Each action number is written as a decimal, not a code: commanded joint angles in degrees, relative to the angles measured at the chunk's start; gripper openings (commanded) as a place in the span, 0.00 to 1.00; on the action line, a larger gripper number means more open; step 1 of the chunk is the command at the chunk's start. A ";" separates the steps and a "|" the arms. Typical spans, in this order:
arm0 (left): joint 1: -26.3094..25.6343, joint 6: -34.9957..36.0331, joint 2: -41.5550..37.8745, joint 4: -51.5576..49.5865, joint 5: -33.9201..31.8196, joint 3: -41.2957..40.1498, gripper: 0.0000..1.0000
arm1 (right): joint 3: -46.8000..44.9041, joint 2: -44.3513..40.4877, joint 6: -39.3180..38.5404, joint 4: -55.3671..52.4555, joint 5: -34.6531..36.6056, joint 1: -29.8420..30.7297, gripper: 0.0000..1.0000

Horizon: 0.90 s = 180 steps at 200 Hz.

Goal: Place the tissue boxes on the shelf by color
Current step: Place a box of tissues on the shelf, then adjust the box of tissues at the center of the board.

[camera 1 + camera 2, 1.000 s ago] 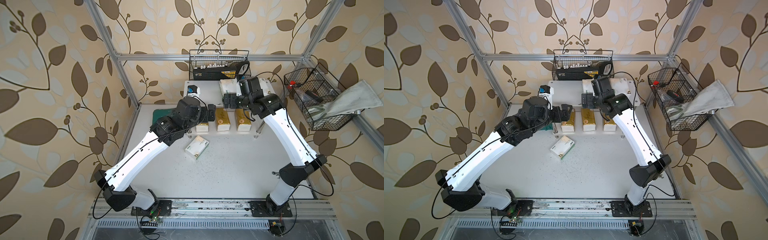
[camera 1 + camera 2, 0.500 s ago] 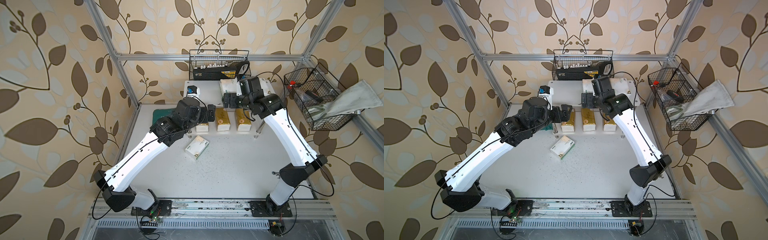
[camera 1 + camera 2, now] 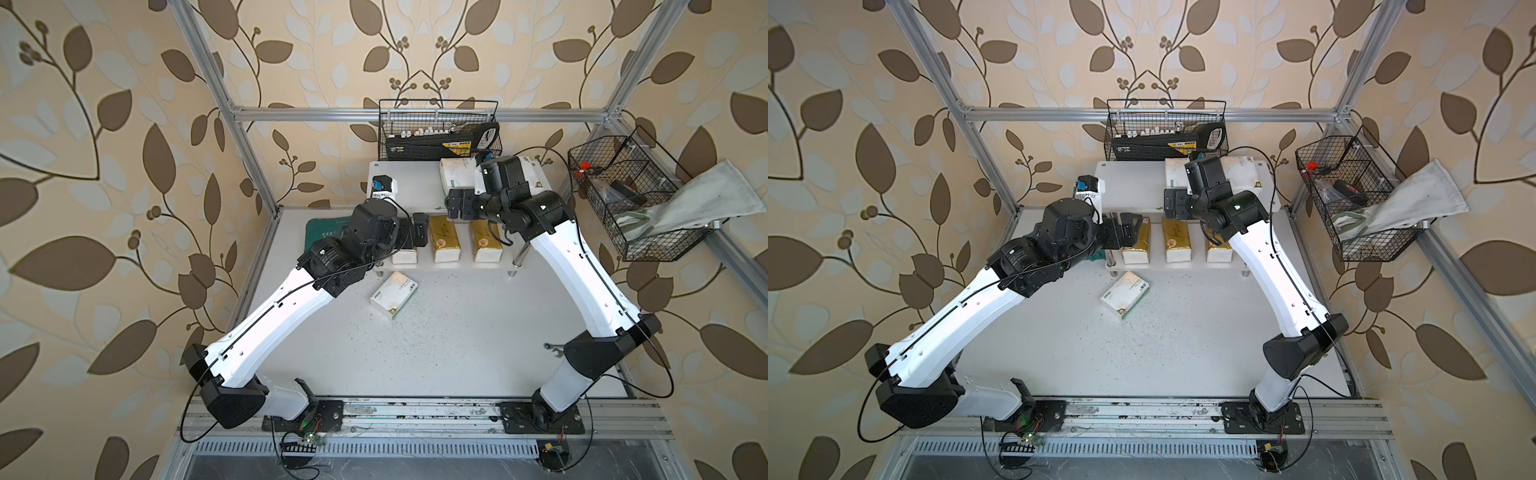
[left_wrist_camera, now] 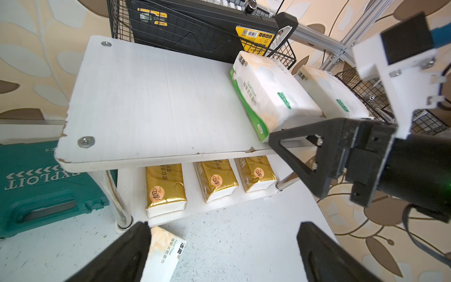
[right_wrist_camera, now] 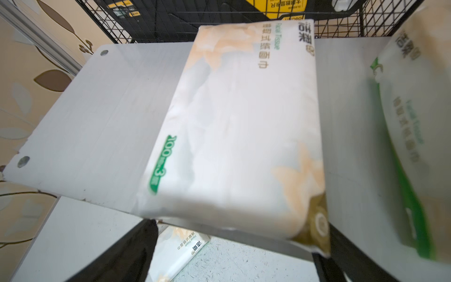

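Observation:
The white two-tier shelf [image 3: 411, 183] [image 4: 146, 97] stands at the back. Three gold tissue boxes [image 4: 164, 188] [image 4: 216, 180] [image 4: 256, 175] lie side by side on its lower tier. Two white, green-labelled ones [image 4: 273, 92] [image 4: 334, 92] lie on the right of the top tier. Another white box [image 3: 394, 295] [image 4: 168, 254] lies on the table in front. My left gripper [image 3: 420, 228] [image 4: 223, 256] hangs open and empty by the shelf's left front. My right gripper [image 3: 455, 203] [image 5: 227, 263] is open at the top tier's front edge, just short of the near end of a white box [image 5: 239, 122].
A green tool case [image 3: 328, 230] lies on the table left of the shelf. Behind the shelf hangs a black wire basket [image 3: 438, 131] holding a black case. A second wire basket [image 3: 623, 195] with a grey cloth hangs on the right frame.

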 commanded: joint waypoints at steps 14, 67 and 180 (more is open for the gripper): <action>0.72 -0.57 -4.05 1.95 -3.06 -2.84 0.99 | -3.77 -7.42 1.08 2.25 -0.41 1.22 0.99; 1.01 -1.34 -9.56 1.38 -5.43 -10.61 0.99 | -11.77 -16.12 2.89 4.30 -0.92 4.08 0.99; 1.36 -8.26 -28.65 -4.63 -15.69 -37.69 0.99 | -45.31 -22.96 21.79 15.25 14.27 31.34 0.99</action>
